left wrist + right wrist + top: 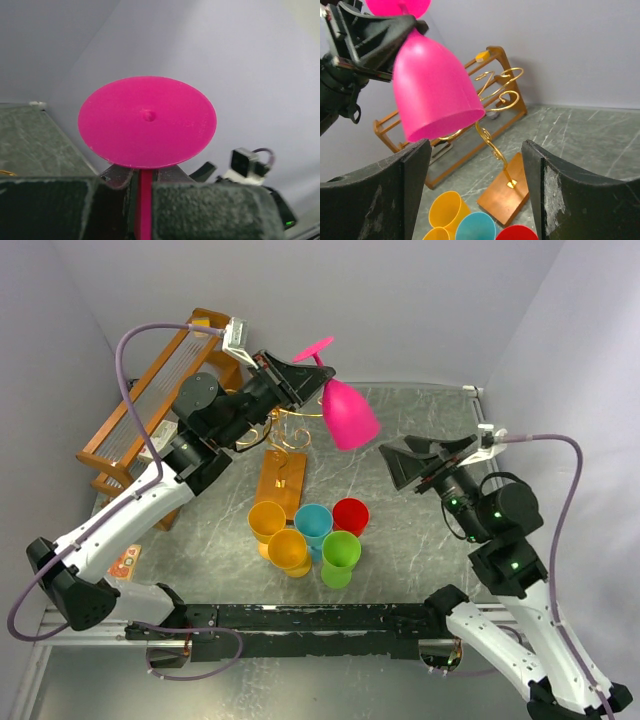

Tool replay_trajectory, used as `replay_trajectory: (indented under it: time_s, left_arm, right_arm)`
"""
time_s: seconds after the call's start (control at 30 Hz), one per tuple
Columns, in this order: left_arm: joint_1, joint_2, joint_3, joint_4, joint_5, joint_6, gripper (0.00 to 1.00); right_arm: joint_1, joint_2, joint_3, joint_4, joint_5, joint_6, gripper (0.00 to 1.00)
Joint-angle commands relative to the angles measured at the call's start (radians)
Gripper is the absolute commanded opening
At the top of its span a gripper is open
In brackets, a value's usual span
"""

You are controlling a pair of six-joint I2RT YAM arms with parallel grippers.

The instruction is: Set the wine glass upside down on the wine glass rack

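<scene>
Left gripper (305, 380) is hanging at upper centre, pinching the inverted pink wine glass (348, 415) by its stem; right gripper (393, 462) is gaping wide, mid-right.

- A grey-green marbled table (420, 540) takes up the middle of the scene.
- Plain pale lavender-grey walls (420, 310) rise along the table's far, left and right edges.
- A slanted orange wooden shelf rack (125, 425) stands at the table's far left corner.
- Soft, even light falls across the table.

Bright even light, soft shadows, pics sharp
</scene>
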Motion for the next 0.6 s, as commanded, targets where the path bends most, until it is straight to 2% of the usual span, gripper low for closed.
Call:
replay_trajectory:
  time_s: [0.0, 0.27, 0.37, 0.57]
  left_arm:
    - [0.001, -0.029, 0.043, -0.042, -0.007, 0.218, 0.07]
    - [0.001, 0.001, 0.104, -0.106, 0.079, 0.449, 0.07]
    - [0.001, 0.016, 0.112, -0.104, 0.1, 0.471, 0.07]
    - [0.001, 0.049, 0.119, -0.084, 0.135, 0.488, 0.07]
  right_arm:
    - [0.005, -0.013, 0.132, -0.153, 0.007, -0.09, 0.74]
    - [0.005, 0.119, 0.325, -0.152, -0.027, 0.059, 0.74]
    - [0.005, 0.189, 0.417, -0.181, 0.012, 0.113, 0.74]
    - [0.005, 0.297, 0.541, -0.208, -0.02, 0.199, 0.74]
